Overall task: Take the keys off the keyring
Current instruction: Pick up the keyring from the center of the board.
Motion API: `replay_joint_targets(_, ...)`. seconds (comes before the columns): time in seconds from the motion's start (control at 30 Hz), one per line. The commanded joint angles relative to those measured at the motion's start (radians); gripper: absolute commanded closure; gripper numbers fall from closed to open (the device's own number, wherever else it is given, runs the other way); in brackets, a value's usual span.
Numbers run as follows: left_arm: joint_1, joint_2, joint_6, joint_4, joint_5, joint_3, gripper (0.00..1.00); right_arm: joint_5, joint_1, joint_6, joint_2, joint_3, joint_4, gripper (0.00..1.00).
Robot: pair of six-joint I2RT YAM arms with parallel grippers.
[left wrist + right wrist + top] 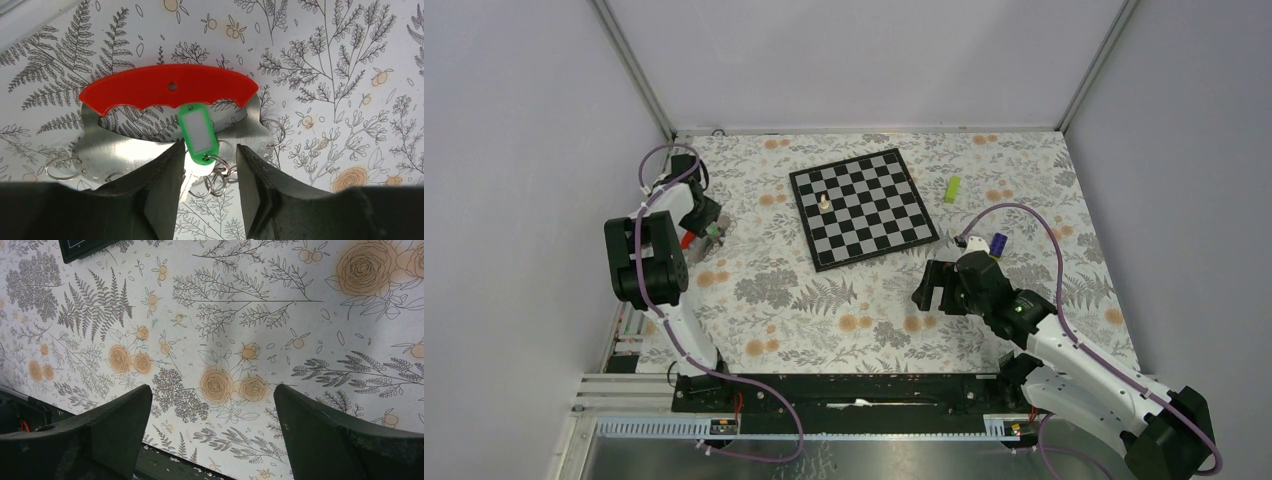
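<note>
Floral tablecloth (325,60) lies under your left gripper (210,150), half-spread around a silver key (187,185) beneath its green tag (198,134); right gripper (212,390) gapes wide.

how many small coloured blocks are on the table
2: a lime-green block right of the chessboard, and a purple-and-yellow block just beyond the right arm. The arms may hide others.

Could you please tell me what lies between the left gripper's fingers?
In the left wrist view, the lower end of the green key tag, a silvery key and small rings lie between the fingers of the left gripper.
</note>
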Motion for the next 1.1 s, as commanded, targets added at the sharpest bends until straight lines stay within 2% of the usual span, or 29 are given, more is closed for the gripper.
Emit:
replay_joint_targets(0.0, 0.006, 0.007, -0.024, -0.064, -0.032, 0.070, 0.53, -0.002, 0.002, 0.010, -0.002, -0.005, 0.025, 0.00)
replay_joint_targets(0.8, -0.006, 0.067, -0.070, -0.141, 0.027, 0.150, 0.56, 0.011, 0.002, 0.033, -0.058, -0.035, 0.020, 0.00)
replay_joint_targets(1.07, -0.016, 0.063, -0.074, -0.151, 0.026, 0.156, 0.63, 0.015, 0.003, 0.031, -0.067, -0.040, 0.020, 0.00)
